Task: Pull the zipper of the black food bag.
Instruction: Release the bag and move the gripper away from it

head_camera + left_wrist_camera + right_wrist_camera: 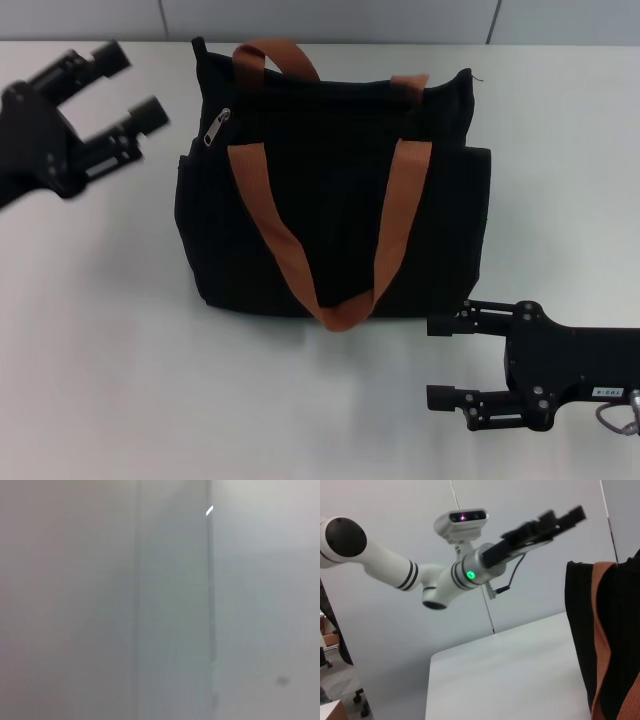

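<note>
The black food bag (330,200) stands on the white table (100,350) with two rust-orange strap handles (262,205). The silver zipper pull (216,127) hangs at the bag's top left corner. My left gripper (132,88) is open and empty, in the air to the left of the bag, a short way from the zipper. My right gripper (434,362) is open and empty, low over the table just in front of the bag's right front corner. The right wrist view shows the bag's edge (580,625) and the left arm's gripper (570,516) beyond it. The left wrist view shows only a blank wall.
A grey wall panel (330,20) runs behind the table's far edge. In the right wrist view the table's edge (427,680) drops off toward the room floor.
</note>
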Robot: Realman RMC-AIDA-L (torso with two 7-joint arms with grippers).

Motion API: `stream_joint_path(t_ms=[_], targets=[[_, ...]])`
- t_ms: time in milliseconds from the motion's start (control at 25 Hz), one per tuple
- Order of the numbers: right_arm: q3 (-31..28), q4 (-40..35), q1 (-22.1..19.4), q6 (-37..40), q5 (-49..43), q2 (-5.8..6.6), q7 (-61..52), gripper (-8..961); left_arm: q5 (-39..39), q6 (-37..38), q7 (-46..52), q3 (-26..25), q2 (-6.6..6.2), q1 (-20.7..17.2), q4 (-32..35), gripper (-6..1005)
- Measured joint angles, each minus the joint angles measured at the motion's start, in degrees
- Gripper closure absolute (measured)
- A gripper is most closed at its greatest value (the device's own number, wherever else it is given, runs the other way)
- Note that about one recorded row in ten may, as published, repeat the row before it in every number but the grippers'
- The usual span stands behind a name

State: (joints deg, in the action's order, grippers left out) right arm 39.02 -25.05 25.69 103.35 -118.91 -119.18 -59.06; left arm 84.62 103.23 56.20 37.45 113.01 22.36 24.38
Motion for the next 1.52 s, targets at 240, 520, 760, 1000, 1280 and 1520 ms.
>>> stream_joint_path(t_ms=[240, 520, 760, 1000, 1280, 1520], targets=[[0.00, 0.00, -0.03, 0.00, 0.00, 0.07, -0.03, 191, 7.21, -9.58, 4.91, 0.72, -3.20, 1.17, 5.74, 252], [-0.56, 0.00, -0.03, 0.01, 0.00, 0.23, -0.55, 192, 19.57, -11.85, 7.39, 0.69, -3.23, 3.01, 8.96, 263], [-0.88, 0.00, -0.09, 0.01, 0.00, 0.26, -0.62, 192, 22.28, -14.09, 6.02, 0.78, -1.64, 4.58, 8.98, 273], [-0.88, 0.00, -0.11, 0.00, 0.00, 0.27, -0.64, 192, 22.43, -16.52, 4.32, 0.95, -0.55, 6.70, 8.84, 283], [-0.96, 0.00, -0.11, -0.47, 0.17, 0.19, -0.64, 192, 22.59, -20.93, 2.84, 2.69, 0.90, 8.54, 8.59, 295], [-0.97, -0.04, -0.10, -0.58, 0.21, 0.18, -0.64, 192, 21.88, -22.14, -0.33, 2.19, 1.43, 8.24, 8.68, 304]])
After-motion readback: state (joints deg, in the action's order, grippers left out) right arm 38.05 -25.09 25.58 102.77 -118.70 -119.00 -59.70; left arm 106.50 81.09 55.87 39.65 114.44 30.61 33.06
